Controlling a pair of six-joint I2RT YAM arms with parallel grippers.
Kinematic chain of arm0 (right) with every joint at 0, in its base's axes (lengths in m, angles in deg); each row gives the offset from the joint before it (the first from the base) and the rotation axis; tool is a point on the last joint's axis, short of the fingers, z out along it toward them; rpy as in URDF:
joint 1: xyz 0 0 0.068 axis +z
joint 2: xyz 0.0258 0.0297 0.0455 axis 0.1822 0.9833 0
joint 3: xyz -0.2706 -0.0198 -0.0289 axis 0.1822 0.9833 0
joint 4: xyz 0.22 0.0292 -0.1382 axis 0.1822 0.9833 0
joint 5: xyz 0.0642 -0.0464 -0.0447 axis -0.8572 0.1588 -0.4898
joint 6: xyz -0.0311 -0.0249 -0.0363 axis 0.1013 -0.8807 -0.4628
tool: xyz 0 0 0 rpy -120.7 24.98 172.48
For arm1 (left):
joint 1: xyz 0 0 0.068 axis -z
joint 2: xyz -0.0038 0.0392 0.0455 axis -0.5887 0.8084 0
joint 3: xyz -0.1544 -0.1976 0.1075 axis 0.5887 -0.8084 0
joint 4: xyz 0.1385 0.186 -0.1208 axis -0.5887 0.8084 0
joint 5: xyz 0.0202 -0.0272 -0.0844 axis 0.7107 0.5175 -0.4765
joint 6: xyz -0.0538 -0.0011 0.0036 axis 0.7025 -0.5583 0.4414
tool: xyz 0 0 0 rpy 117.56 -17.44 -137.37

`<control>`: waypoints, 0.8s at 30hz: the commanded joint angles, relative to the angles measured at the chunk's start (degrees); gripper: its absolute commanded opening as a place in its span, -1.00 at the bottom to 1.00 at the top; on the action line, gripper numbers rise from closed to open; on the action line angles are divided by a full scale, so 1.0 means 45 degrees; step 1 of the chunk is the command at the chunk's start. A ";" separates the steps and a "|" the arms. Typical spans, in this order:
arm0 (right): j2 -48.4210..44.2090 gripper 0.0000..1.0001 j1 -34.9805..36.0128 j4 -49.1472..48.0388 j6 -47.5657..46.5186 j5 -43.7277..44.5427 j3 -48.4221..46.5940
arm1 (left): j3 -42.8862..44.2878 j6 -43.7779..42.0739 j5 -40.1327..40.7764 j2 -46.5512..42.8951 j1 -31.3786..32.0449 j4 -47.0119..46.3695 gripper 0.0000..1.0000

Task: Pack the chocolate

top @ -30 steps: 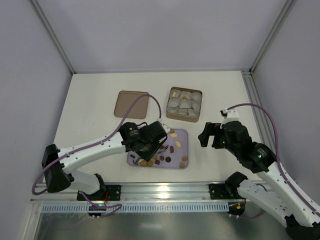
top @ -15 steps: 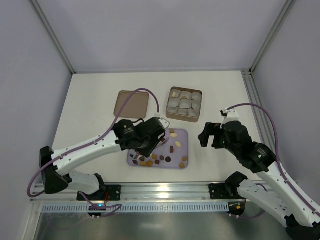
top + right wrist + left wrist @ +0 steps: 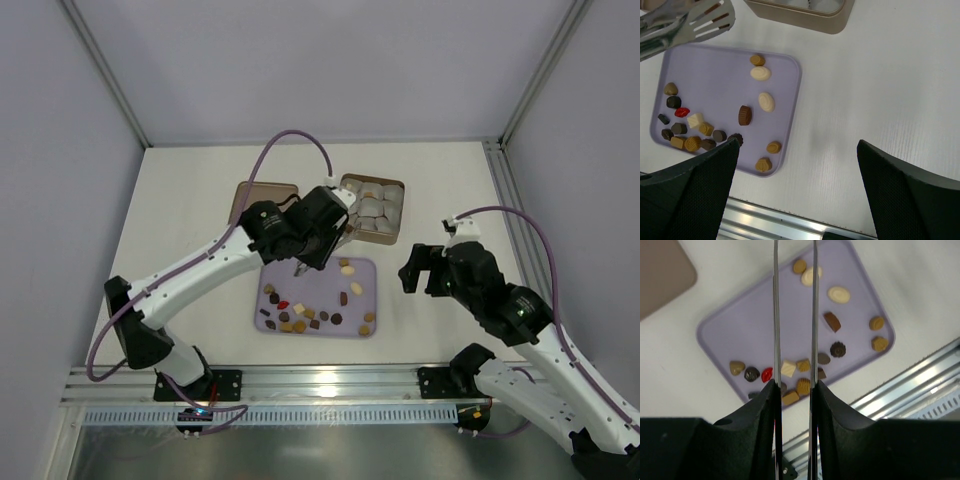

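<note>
Left of the tabletop's centre, toward the far edge, lies the flat brown lid (image 3: 255,203). Its right part is hidden under the left arm (image 3: 200,275), which reaches in across it. The left gripper (image 3: 301,268) hangs over the middle of the far edge of the lavender tray (image 3: 318,282). Its two thin metal blades run side by side with a narrow gap (their tips leave the wrist view), so I cannot tell whether anything is pinched between them.

The tray sits at the middle of the near edge. The chocolate (image 3: 298,322) lies loose on it, mostly bunched along the near left side, with a red piece (image 3: 767,373) among the dark and caramel ones. Cream and tan pieces are scattered toward the right side. The blades cross the cluster in the wrist view and cover part of it.

Beyond the tray stands the brown box (image 3: 368,238) of grey liners (image 3: 372,208), its left wall behind the wrist.

The right gripper (image 3: 420,268) hovers over bare table just right of the tray, jaws spread wide and empty.
</note>
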 commanded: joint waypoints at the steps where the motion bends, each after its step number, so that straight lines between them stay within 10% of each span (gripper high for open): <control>1: -0.0124 0.99 -0.0019 -0.0002 -0.0137 0.0379 -0.0600 | 0.1364 -0.0773 0.0194 0.0933 -0.0501 -0.1355 -0.38; 24: -0.0066 0.99 -0.0019 0.0877 -0.0215 0.1024 -0.1616 | 0.7284 -0.2258 -0.1115 0.8824 -0.2297 -0.5241 -0.36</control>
